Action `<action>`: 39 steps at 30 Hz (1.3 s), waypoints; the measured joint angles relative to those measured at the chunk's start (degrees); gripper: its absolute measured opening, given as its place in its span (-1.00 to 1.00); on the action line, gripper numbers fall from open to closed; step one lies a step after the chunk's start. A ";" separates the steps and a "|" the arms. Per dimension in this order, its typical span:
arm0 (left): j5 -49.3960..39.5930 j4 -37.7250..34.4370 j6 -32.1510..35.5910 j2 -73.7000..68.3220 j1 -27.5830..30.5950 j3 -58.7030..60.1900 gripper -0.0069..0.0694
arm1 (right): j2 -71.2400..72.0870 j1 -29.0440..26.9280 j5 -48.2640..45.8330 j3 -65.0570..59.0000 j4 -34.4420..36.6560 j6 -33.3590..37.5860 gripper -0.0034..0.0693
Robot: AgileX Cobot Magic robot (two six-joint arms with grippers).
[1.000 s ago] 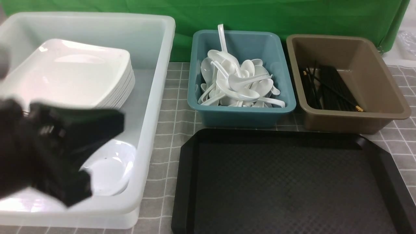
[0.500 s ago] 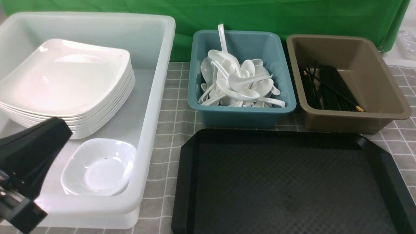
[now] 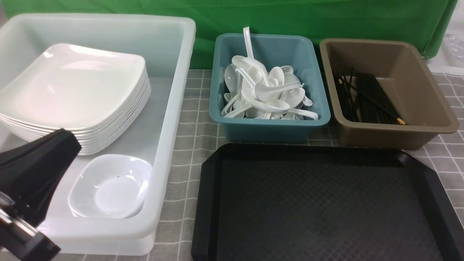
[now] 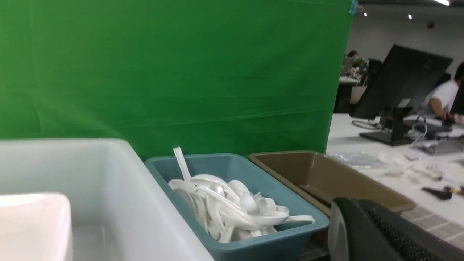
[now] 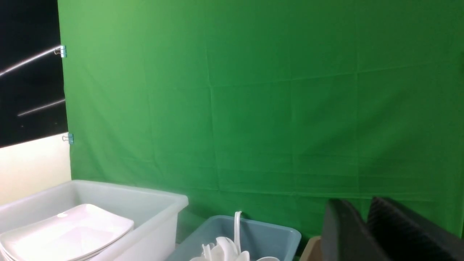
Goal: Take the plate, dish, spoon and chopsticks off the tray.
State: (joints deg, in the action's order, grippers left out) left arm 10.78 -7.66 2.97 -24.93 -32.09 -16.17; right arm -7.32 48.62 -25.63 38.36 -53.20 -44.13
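1. Front view: the tray (image 3: 326, 203) is shown with only its textured black floor in the visible part. The clearing is judged to be done, with settling the arms as the step in hand.

2. Plates (image 3: 72, 87) are stacked in the white tub (image 3: 175, 108), left of the tray. Small dishes (image 3: 112, 192) are nested there too, nearer the tray. The plate and dish meant by the task cannot be singled out.

3. Spoons (image 3: 268, 90) are heaped in the blue bin (image 3: 268, 132), just beyond the tray. Chopsticks (image 3: 371, 98) are held by the brown bin (image 3: 395, 139), beyond the tray's right part.

4. The left gripper (image 3: 69, 141) is seen left of the tray, its jaws together, with nothing seen clamped. It should be kept above the tub wall and drawn back gently, so that neither plates nor dishes are nudged.

5. At the right gripper (image 5: 360, 208), blurred fingertips are seen slightly apart, with nothing visible between them. Its height should be kept until the bins are passed; the upright spoon handle (image 3: 248, 41) could be snagged.

6. Before parking, the tray's near edge should be checked, since it is cut off from view.
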 joint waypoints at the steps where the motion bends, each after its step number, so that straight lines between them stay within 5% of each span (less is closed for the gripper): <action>1: -0.24 1.36 0.00 0.00 0.00 0.00 -0.81 | 0.00 0.00 0.00 0.00 0.00 0.00 -0.47; 8: -4.23 5.08 1.32 2.13 2.03 1.33 -0.81 | 0.05 0.00 0.00 0.00 0.00 0.00 -0.44; 13: -5.79 3.37 1.32 9.24 12.10 6.88 -0.81 | 0.05 0.00 -0.05 0.00 0.00 0.00 -0.41; 18: -8.04 3.37 1.76 20.19 28.96 15.61 -0.81 | 0.05 0.00 -0.05 0.00 0.00 0.00 -0.38; 21: -11.50 3.37 1.76 23.71 32.60 16.40 -0.81 | 0.05 0.00 -0.10 0.00 0.00 0.00 -0.36; 26: -22.27 3.42 1.95 24.96 33.62 16.57 -0.81 | 0.05 0.00 -0.17 0.00 0.00 0.00 -0.34; 39: -22.68 3.59 2.58 25.00 33.15 16.57 -0.81 | 0.05 0.00 -0.28 0.00 0.00 0.00 -0.28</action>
State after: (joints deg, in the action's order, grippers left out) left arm -11.90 -4.07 5.55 0.07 1.06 0.40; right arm -7.27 48.62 -25.91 38.36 -53.20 -44.13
